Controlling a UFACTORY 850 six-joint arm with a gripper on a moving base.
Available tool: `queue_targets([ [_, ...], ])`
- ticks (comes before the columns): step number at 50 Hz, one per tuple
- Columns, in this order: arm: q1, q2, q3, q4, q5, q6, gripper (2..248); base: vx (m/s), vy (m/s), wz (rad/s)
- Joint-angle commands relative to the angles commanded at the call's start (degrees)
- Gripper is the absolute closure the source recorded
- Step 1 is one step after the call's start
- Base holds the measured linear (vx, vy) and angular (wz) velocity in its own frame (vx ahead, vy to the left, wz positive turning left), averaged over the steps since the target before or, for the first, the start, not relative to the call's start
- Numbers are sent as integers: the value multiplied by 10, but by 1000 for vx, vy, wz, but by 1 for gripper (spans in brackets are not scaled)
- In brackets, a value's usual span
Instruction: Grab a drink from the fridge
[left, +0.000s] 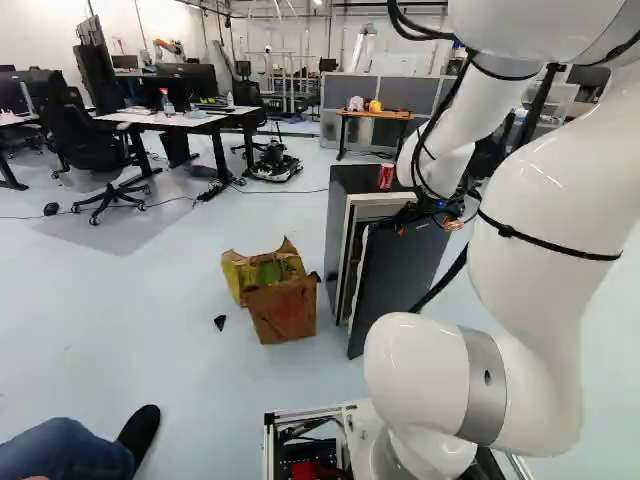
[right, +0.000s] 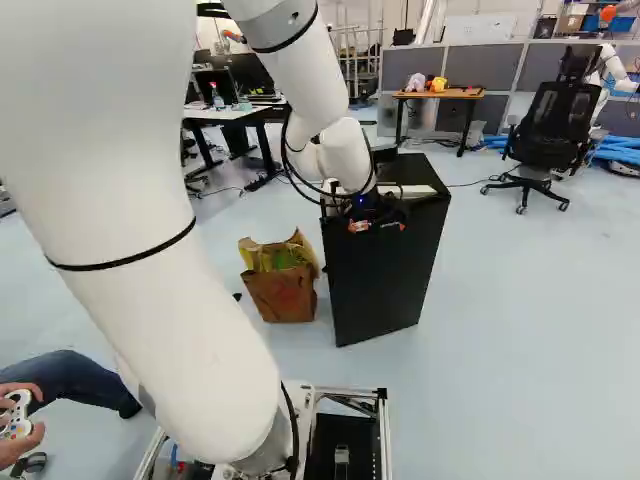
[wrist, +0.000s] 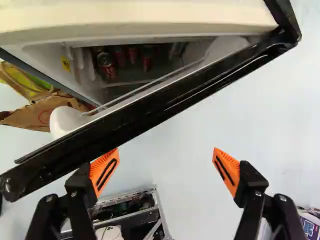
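Wrist view: gripper (wrist: 165, 150) spread, nothing pinched; fridge door (wrist: 131, 116) ajar.
Cans (wrist: 106, 62) sit inside the fridge (right: 380, 270), past the door; another can (left: 385, 176) stands on top. Access looks part-won; reaching in, gripping and lifting one out remain.

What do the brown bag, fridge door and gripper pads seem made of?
Brown bag: probably paper, matte, going by its creases and ragged rim.
Fridge door: glossy black edge with bright streaks; painted metal or plastic.
Pads: matte orange, finely ribbed; likely rubber or soft plastic.
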Motion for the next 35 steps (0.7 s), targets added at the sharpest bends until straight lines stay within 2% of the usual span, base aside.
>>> queue_targets([
  [35, 42, -67, -79, -17, 0, 0, 3, 0, 0, 0],
])
